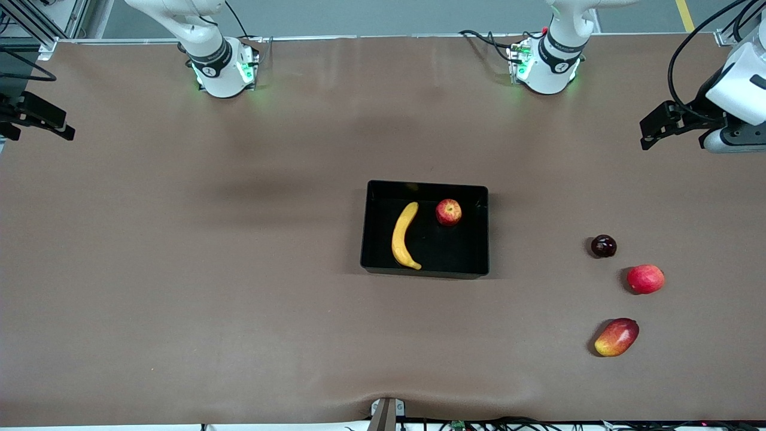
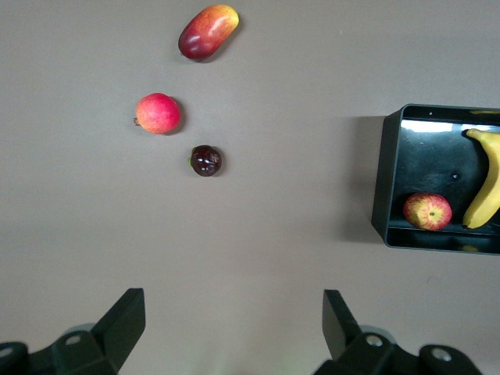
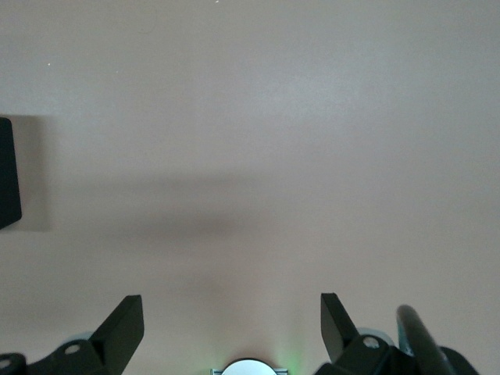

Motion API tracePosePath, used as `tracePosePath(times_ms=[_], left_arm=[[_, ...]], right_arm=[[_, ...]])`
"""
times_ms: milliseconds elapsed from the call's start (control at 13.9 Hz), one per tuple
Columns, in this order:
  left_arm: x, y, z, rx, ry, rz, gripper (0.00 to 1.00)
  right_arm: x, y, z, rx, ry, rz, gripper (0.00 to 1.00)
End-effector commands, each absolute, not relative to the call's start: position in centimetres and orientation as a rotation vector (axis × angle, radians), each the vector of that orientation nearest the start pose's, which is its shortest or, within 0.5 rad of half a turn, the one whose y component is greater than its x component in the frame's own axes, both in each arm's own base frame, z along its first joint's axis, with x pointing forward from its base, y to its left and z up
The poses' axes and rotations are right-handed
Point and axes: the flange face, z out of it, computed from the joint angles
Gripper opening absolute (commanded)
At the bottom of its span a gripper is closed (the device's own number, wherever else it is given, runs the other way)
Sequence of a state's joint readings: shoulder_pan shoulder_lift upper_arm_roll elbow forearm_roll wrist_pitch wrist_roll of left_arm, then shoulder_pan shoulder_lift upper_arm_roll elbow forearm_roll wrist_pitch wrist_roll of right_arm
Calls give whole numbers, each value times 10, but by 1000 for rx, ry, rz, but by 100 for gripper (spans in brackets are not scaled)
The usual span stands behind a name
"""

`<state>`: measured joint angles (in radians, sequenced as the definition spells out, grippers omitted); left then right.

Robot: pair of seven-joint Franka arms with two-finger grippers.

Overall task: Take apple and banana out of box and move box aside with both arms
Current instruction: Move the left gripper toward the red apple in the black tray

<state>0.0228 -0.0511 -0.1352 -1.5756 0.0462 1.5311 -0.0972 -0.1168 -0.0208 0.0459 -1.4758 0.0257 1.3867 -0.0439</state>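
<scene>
The right gripper (partly cut off at the frame edge) hangs over bare brown surface, fingers apart, empty. Mid-surface, the black box holds banana and apple. Plum, a red fruit and mango lie toward the left arm's end. The left gripper hangs there, fingers apart, empty.

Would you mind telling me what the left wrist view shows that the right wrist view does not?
Only the left wrist view shows fruit: the mango, a loose red pomegranate and the plum on the table, plus the banana and streaked apple in the black tray. Only the right wrist view shows its own arm's base. Both show brown table, some tray and an open hand.
</scene>
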Motion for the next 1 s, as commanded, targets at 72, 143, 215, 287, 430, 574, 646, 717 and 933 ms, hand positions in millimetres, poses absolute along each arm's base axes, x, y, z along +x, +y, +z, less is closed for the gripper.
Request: tracePosePath(times_ms=[72,143,215,287,430,574,646,717,933], left_arm=[[530,-55,652,-3092,43,-11,100],[531,-57,652,-3092,41,-11,100],[531,-60,652,-3088,38,-15,100],[539,-64,640,-3089,44,20,100],[545,-81,629,-3091,61,46,100],[552,-107,608,-3092,42,83,100],[555,-121,594,-3094,37,95,100],[555,-134,581,-3096,37,83,100],[546,-190,533,-3107,-3,44,100]], right_arm=[[528,-37,667,-3087,30,108,100],[528,-38,667,-3087,33,108,100],[528,-38,667,-3087,33,108,100],[528,-38,667,-3087,33,108,100],[528,-37,667,-3087,30,108,100],[528,-38,667,-3086,33,113,100],[527,-40,666,-3086,40,113,100],[527,-44,664,-3085,52,120,100],[528,-45,663,-3085,54,120,100]])
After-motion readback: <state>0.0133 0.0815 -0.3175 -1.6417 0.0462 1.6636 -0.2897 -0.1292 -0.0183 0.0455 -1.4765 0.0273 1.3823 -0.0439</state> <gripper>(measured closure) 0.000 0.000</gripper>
